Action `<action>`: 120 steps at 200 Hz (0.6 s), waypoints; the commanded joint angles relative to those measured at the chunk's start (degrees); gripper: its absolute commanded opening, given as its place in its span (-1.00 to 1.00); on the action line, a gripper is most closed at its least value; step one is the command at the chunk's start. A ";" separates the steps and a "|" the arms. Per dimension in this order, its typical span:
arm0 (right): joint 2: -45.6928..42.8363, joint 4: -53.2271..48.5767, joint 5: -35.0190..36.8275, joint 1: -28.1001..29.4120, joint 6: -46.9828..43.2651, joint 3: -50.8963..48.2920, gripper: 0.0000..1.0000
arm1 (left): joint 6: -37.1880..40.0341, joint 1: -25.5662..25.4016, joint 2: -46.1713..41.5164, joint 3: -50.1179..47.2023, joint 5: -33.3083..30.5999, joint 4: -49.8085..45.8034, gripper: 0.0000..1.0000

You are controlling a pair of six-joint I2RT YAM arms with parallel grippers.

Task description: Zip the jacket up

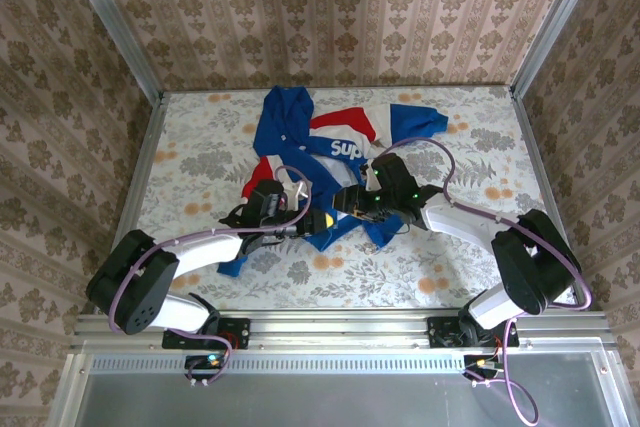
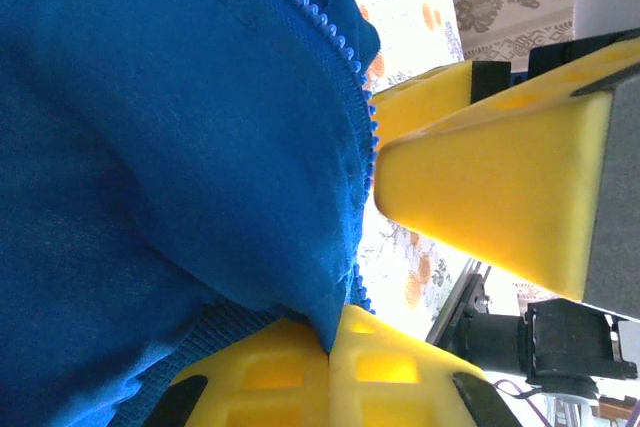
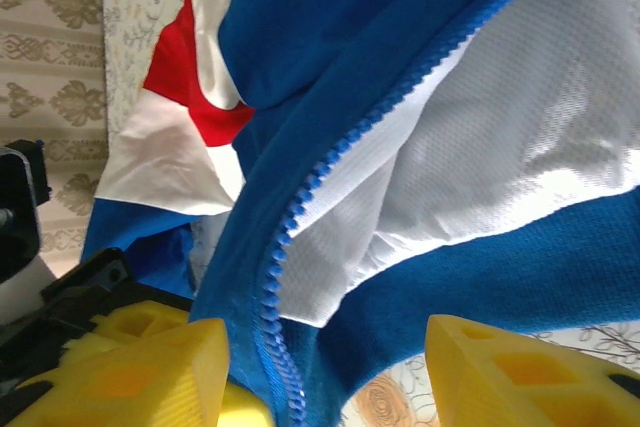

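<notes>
We see left end effector (image 2: 330, 347) pinching the jacket (image 1: 330, 147) hem; right end effector (image 3: 325, 347) spread, jacket's zipper edge between its fingers.

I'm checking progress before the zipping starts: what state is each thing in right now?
jacket: front open, white lining showing
zipper: undone, teeth apart
left end effector: shut on the jacket's hem
right end effector: open, jaws straddling the zipper edge
</notes>
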 commanded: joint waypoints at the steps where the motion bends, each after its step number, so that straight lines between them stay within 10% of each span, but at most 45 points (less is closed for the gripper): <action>1: 1.42 2.86 -2.81 0.63 1.83 0.18 0.02 | 1.62 0.29 -1.35 -0.20 2.04 1.51 -1.00; 120: 2.89 3.77 -3.11 1.43 0.70 2.53 -1.00 | 3.99 0.86 -3.92 1.04 0.28 -4.73 -0.73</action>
